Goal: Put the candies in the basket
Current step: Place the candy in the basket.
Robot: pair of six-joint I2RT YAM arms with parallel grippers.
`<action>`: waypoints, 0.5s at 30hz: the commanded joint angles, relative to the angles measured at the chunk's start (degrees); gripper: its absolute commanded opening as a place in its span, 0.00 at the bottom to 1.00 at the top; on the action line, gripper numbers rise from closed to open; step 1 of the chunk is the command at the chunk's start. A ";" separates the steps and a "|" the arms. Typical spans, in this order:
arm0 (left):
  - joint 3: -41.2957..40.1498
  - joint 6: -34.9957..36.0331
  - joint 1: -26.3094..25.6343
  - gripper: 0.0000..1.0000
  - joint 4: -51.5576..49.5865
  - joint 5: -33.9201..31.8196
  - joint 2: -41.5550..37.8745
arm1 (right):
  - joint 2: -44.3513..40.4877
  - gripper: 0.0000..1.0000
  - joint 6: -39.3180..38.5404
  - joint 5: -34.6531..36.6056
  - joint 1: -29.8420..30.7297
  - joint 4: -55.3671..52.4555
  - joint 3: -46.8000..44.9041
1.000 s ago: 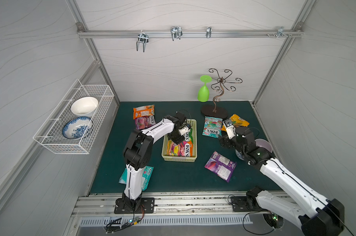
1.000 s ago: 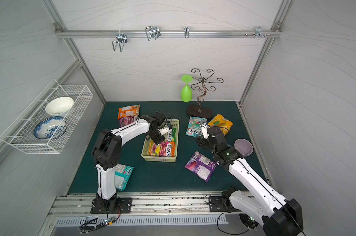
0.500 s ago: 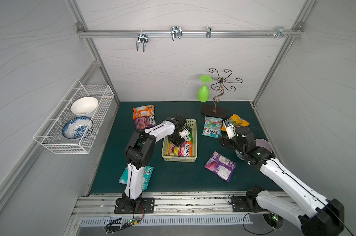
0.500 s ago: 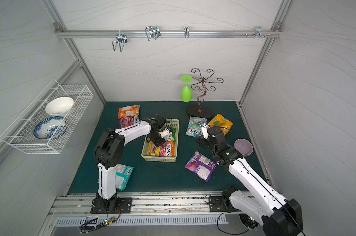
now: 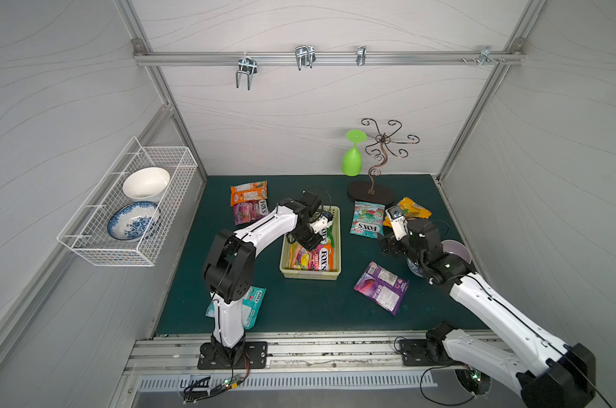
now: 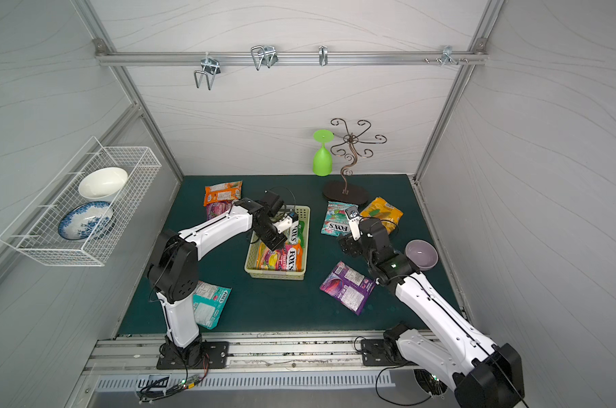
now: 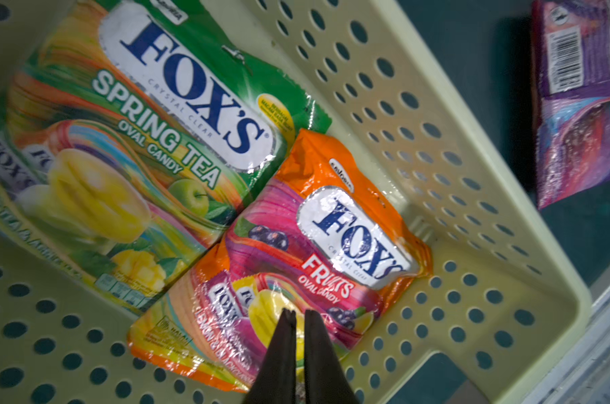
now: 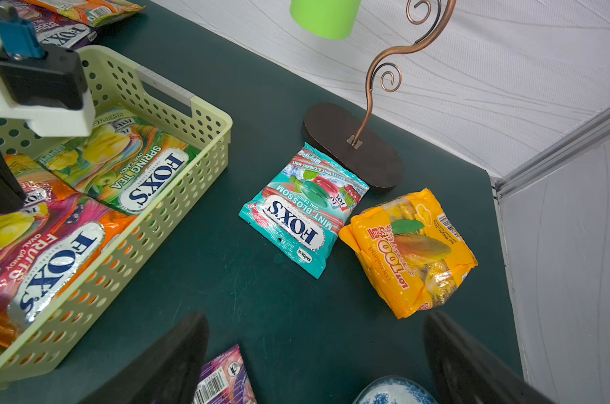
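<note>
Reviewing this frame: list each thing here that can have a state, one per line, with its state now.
Basket: upright, holds two packets.
Spring Tea packet: flat in basket.
Fruits packet: flat in basket, released.
Mint Blossom packet: on mat, outside.
Yellow packet: on mat, outside.
Purple packet: on mat, outside.
Left gripper: slightly parted, empty.
Right gripper: open, empty.

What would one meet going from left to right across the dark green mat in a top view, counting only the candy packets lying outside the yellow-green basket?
Teal packet by the left arm's base → orange packet → pink-purple packet → mint packet → purple packet → yellow packet.
</note>
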 commanded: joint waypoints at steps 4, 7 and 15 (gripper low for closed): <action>4.31 -3.62 -0.84 0.11 -1.00 4.11 6.37 | -0.39 0.99 0.91 0.68 -0.32 0.25 0.01; 5.53 -5.05 -0.77 0.10 -0.76 3.82 9.03 | -0.45 0.99 0.77 0.10 -0.28 0.71 0.15; 6.63 -6.39 -1.07 0.10 -0.89 3.29 13.03 | -0.18 0.99 0.58 0.55 -0.27 0.64 -0.06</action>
